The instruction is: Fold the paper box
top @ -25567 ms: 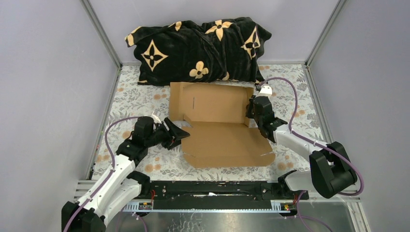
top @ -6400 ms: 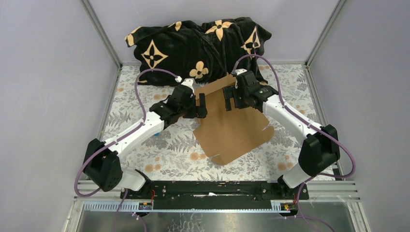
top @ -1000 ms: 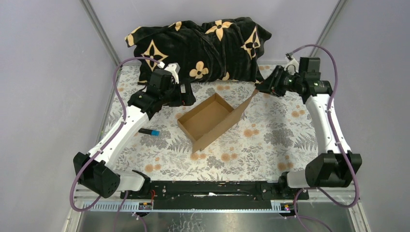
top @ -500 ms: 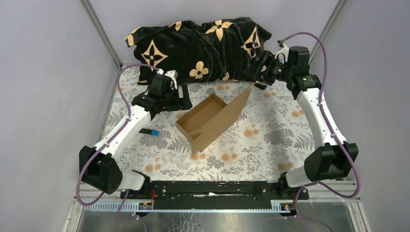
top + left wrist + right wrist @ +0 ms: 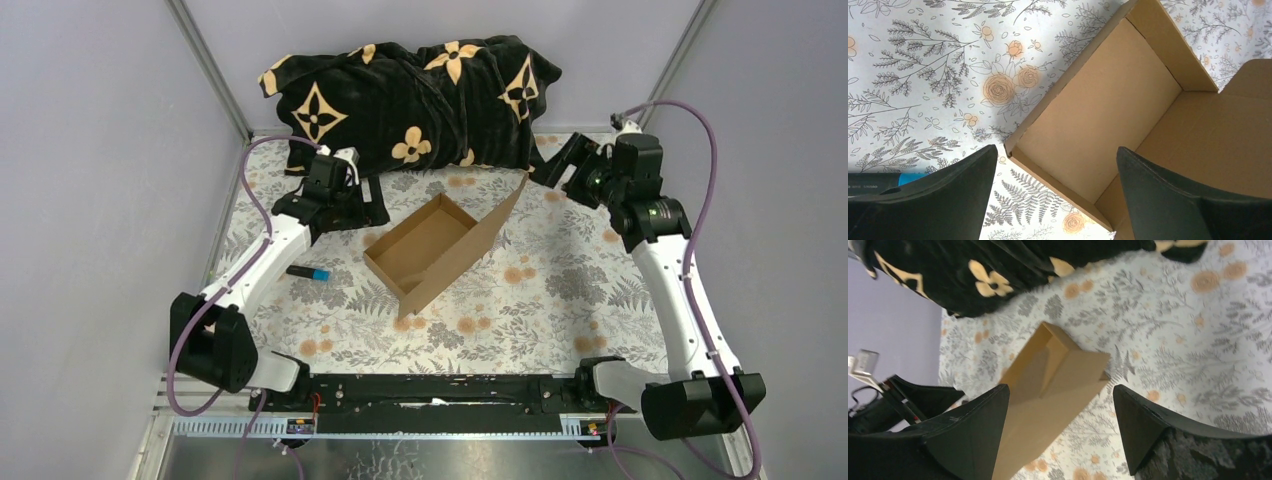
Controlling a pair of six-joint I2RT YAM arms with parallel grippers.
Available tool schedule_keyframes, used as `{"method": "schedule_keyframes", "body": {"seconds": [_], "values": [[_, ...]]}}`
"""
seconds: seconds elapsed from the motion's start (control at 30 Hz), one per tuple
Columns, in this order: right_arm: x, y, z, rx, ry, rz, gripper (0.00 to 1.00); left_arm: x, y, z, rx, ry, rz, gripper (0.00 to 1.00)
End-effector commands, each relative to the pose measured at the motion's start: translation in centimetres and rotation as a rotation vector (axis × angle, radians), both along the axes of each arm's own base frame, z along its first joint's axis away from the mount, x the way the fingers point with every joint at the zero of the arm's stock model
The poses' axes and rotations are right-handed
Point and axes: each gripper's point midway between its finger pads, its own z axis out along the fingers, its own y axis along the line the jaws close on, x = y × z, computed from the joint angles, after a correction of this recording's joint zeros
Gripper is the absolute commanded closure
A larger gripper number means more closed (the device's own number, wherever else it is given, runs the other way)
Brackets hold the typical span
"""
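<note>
Top external: paper box [image 5: 430, 250] sits mid-counter, lid raised; left gripper [image 5: 371, 205] and right gripper [image 5: 552, 168] gape empty near the far edge, likely readying closure.

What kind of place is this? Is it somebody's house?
Probably not a house. It looks like a robot test booth: plain grey walls on metal posts close in a flower-patterned table, and white-and-black robot arms, left and right, sit on a black rail.

The box [image 5: 425, 245] sits mid-table on the cloth [image 5: 560, 290], its lid [image 5: 478, 240] standing along its right side. A cushion [image 5: 410, 95] lies behind it at the far edge, and a marker [image 5: 308, 272] lies to its left. The left gripper [image 5: 368, 210] is just left of its far end; the right gripper [image 5: 550, 170] is near the lid's far tip.
</note>
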Motion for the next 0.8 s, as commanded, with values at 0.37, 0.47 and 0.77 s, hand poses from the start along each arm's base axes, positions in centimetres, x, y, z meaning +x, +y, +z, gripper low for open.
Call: {"method": "schedule_keyframes", "body": {"seconds": [0.37, 0.47, 0.77], "values": [[-4.4, 4.2, -12.2, 0.101, 0.254, 0.148, 0.22, 4.0, 1.2, -3.7, 0.001, 0.011, 0.053, 0.05], [-4.2, 5.7, -12.9, 0.112, 0.272, 0.184, 0.22, 5.0, 1.0, -4.7, 0.000, 0.036, 0.062, 0.06], [-4.5, 9.3, -13.8, 0.129, 0.303, 0.258, 0.23, 5.1, 1.6, -9.1, 0.057, 0.142, 0.095, 0.35]]}}
